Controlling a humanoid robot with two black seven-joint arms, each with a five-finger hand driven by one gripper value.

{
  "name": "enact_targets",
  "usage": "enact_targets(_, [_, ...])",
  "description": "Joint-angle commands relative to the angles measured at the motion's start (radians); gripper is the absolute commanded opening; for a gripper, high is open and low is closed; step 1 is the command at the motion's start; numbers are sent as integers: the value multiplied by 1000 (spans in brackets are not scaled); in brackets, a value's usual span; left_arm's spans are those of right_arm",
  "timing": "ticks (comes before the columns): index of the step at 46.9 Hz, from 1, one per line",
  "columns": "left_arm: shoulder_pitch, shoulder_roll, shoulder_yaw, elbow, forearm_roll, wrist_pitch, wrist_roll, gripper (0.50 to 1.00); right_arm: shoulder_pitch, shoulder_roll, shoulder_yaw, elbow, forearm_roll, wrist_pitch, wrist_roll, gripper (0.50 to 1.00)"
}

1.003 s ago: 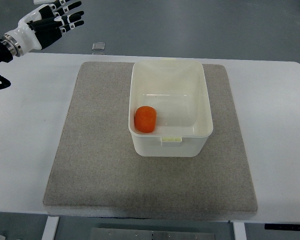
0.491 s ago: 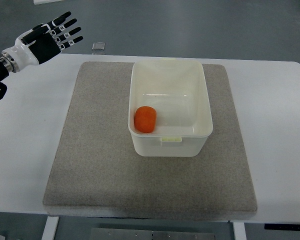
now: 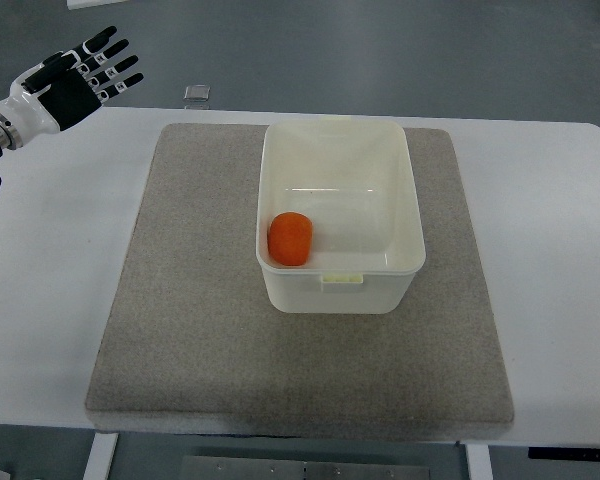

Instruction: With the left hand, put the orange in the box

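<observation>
top view: orange [image 3: 291,238] inside box [image 3: 412,215]; left hand [image 3: 68,82] far left, fingers [image 3: 115,66] spread, empty.

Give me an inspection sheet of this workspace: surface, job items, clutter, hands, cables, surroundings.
Surface: white table with a grey mat laid on it.
Job's things: orange lies inside the white box, in its near-left corner; the box stands on the mat.
Clutter: small clear object at the table's far edge.
Hands: left hand at top left, fingers spread, holding nothing; right hand not in view.
Cables: nothing seen.
Surroundings: grey floor beyond the table.
</observation>
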Motion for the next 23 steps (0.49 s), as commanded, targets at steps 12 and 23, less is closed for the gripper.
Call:
enact_targets(12, [7, -1, -9, -2, 0, 0, 0, 994, 0, 0, 0, 3, 0, -3, 0, 932])
enact_targets(23, [6, -4, -14, -6, 1, 0, 0, 994, 0, 0, -5, 3, -6, -11, 6, 932])
